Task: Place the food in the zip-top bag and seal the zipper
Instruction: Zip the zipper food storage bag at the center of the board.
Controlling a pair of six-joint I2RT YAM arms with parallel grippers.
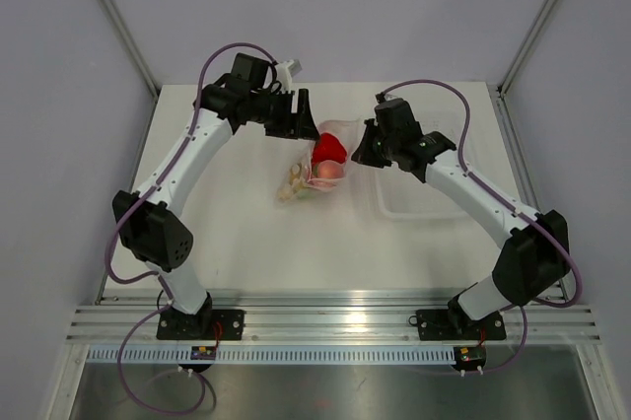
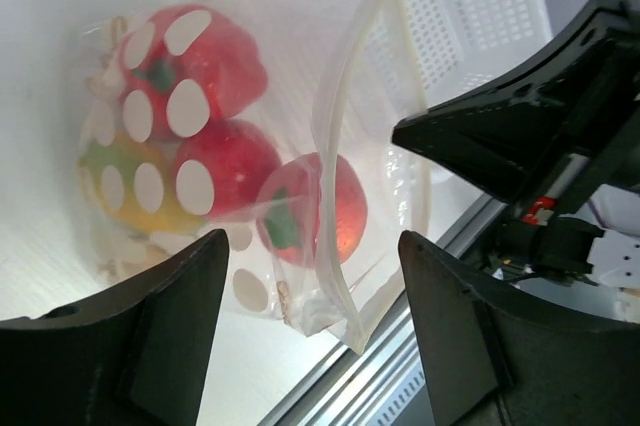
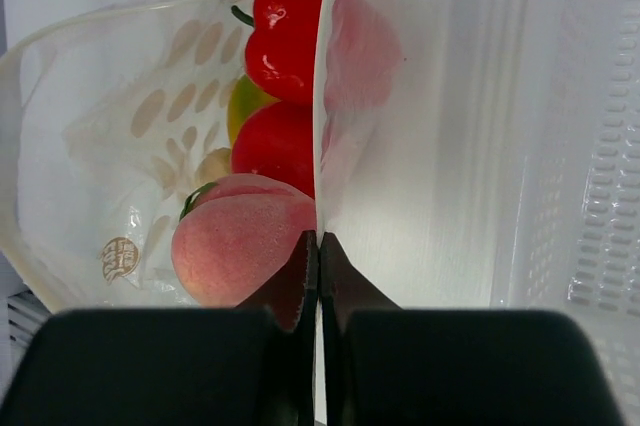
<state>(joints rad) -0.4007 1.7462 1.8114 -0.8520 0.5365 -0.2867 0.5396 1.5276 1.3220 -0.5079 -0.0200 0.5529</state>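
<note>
The zip-top bag [image 1: 296,183] is held up off the table between both arms, a clear pouch with white dots [image 2: 290,56]. The food sits inside it: red pieces [image 3: 288,36], a yellow-green one [image 3: 243,102] and a pinkish peach [image 3: 240,241]. My right gripper [image 3: 318,238] is shut on the zipper [image 3: 320,126] at the mouth edge, seen from above at the bag's right side [image 1: 360,149]. My left gripper [image 2: 315,346] is open, its fingers [image 2: 170,326] standing either side of the bag's mouth edge without touching it. The zipper strip [image 2: 335,196] runs down between them.
A white rectangular tray [image 1: 434,205] lies on the table to the right of the bag, under the right arm; its ribbed wall [image 3: 590,146] shows beside the right gripper. The slotted aluminium rail [image 1: 335,321] runs along the near edge.
</note>
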